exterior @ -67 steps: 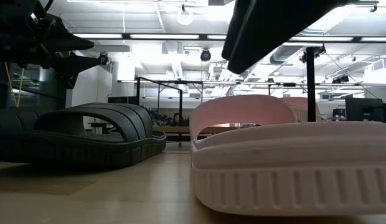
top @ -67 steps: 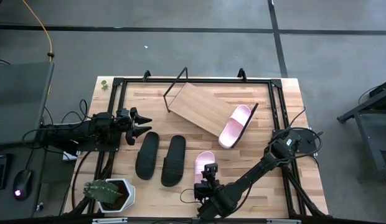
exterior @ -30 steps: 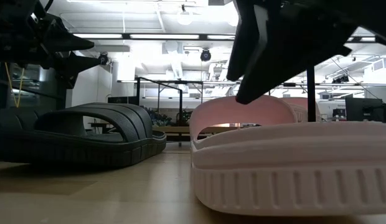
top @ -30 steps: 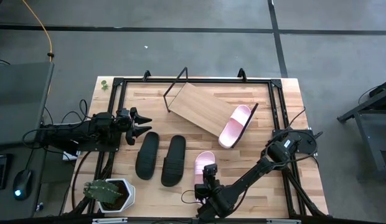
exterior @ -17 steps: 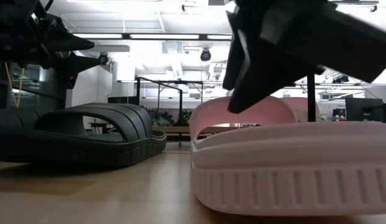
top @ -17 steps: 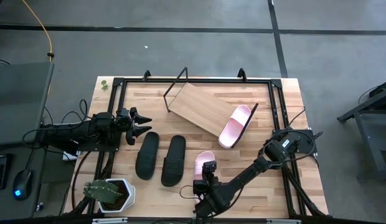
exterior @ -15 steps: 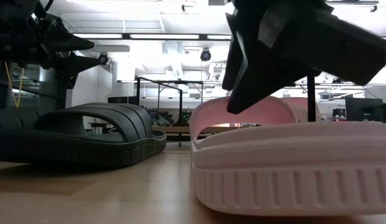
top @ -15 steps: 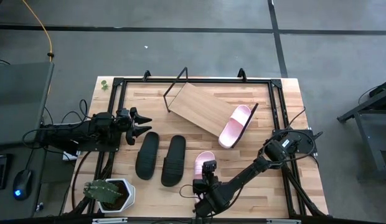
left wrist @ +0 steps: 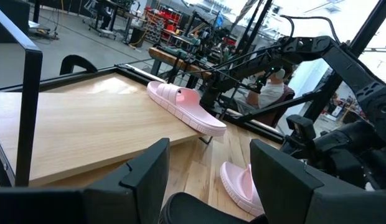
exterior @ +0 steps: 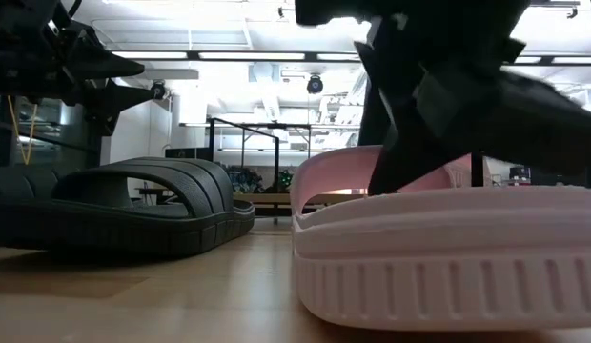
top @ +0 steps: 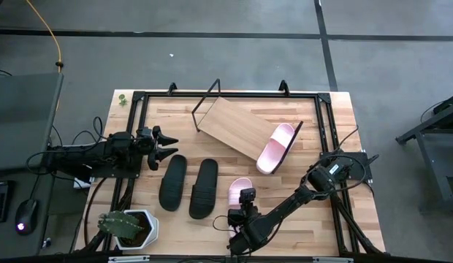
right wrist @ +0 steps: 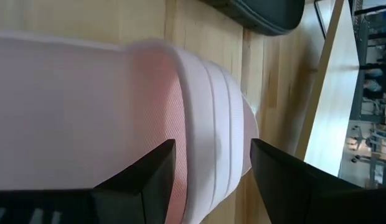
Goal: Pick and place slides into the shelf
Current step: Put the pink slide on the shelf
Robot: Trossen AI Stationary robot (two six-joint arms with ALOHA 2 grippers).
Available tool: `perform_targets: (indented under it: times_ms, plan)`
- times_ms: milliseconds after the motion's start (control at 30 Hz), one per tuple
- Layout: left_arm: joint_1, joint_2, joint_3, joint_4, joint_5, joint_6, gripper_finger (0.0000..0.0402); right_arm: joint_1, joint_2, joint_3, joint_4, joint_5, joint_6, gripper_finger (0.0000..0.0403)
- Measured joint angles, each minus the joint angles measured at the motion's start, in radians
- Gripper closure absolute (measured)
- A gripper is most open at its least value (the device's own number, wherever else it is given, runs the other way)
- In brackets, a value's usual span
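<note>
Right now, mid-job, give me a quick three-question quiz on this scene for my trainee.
1. True or false: one pink slide already lies on the shelf.
2. Which gripper is over the pink slide on the table? A. left gripper B. right gripper C. neither
3. Fill in: the black pair lies on the ____, between the left gripper and the right gripper.

Key
1. True; it lies at the shelf's right end.
2. B; its open fingers are at the slide's strap, while the left gripper waits open by the black pair.
3. table
</note>
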Motion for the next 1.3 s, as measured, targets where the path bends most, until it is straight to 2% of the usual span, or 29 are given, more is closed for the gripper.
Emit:
perform_targets:
  times_ms: [433,600,833,900,1300]
  plan:
    - [0.0,0.0,0.0,0.0,-0.004,0.0,0.0197,-0.006,0.007,0.0,-0.029,0.005,0.058,0.0217]
    - [0.0,0.0,0.0,0.0,-0.003,0.0,0.0197,-0.006,0.007,0.0,-0.028,0.003,0.061,0.0269]
    - [0.0,0.0,0.0,0.0,-0.003,0.0,0.0197,-0.006,0.007,0.0,-0.029,-0.019,0.061,0.0376]
    - [0.0,0.0,0.0,0.0,-0.003,0.0,0.0197,-0.007,0.007,0.0,-0.029,-0.019,0.061,0.0395]
    - [0.0,0.0,0.0,0.0,-0.003,0.0,0.0197,-0.021,0.007,0.001,-0.035,-0.027,0.119,0.0398]
